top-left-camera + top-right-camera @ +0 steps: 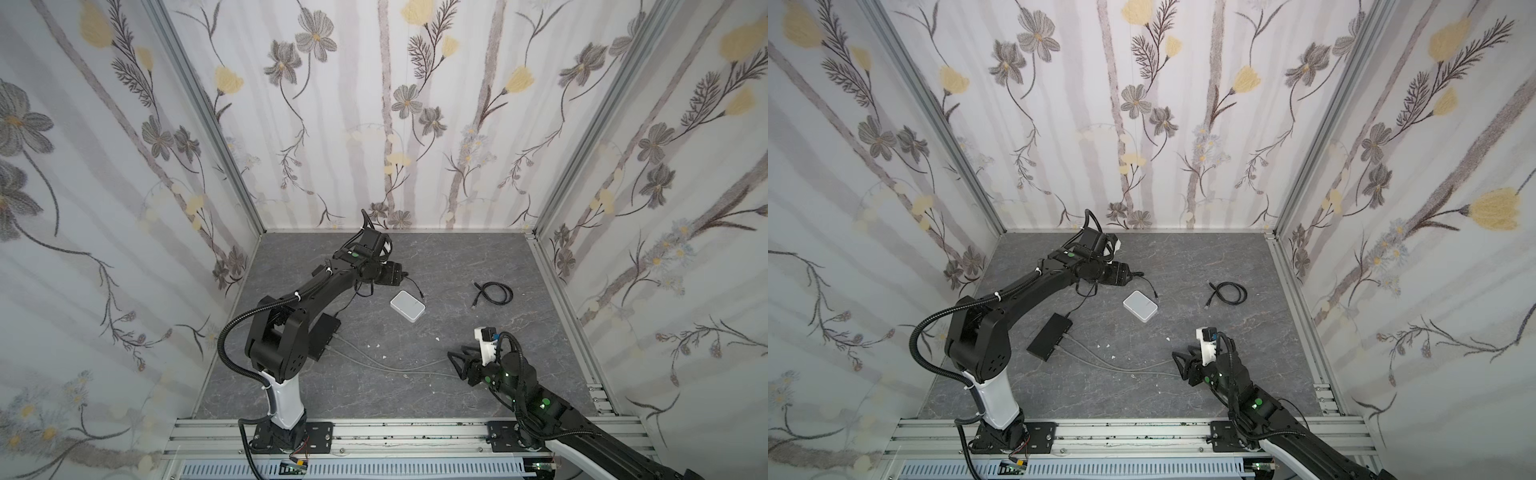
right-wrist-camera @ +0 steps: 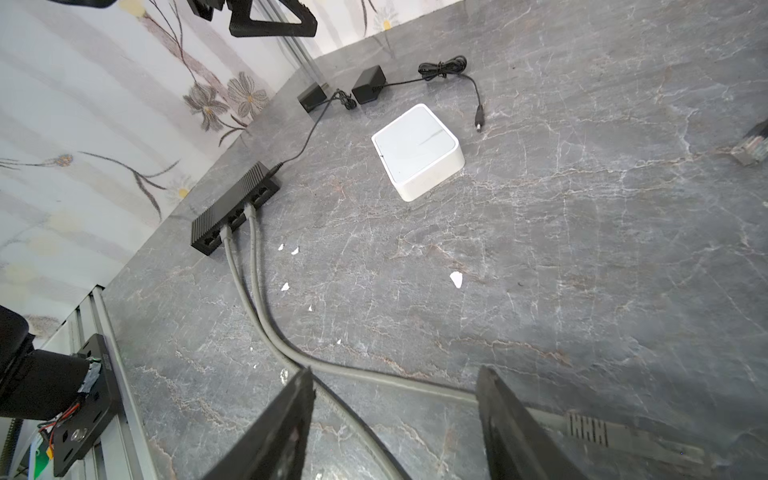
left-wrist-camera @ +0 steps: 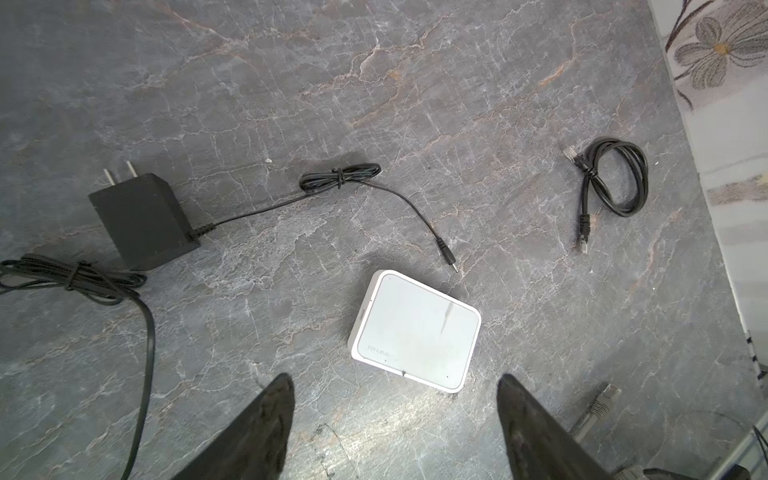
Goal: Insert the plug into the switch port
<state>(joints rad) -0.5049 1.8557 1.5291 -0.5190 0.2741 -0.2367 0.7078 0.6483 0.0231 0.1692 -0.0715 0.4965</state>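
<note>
Plug (image 3: pixel 449 262) lies loose on grey marbled table (image 1: pixel 457 266), just beside white switch (image 1: pixel 407 306), mid-frame in both top views. Black switch (image 1: pixel 1049 341) sits lower left of it, two grey cables (image 2: pixel 256 266) plugged in. Coiled black cable (image 1: pixel 494 293) lies right of centre. White chips (image 2: pixel 456 279) are scattered. Floral wallpaper (image 1: pixel 374 104) covers three sides, metal rail (image 1: pixel 395 430) runs along bottom edge. Jaws of left gripper (image 3: pixel 393 379) are spread wide, empty, above white switch; right gripper (image 1: pixel 456 365) is parted, empty, over grey cables.

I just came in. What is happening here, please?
Two robot arms work over a grey table. Both grippers are open and hold nothing. The left gripper hangs above the white box, with a loose barrel plug lying beside it. The right gripper hangs over two grey cables plugged into the black switch.
</note>
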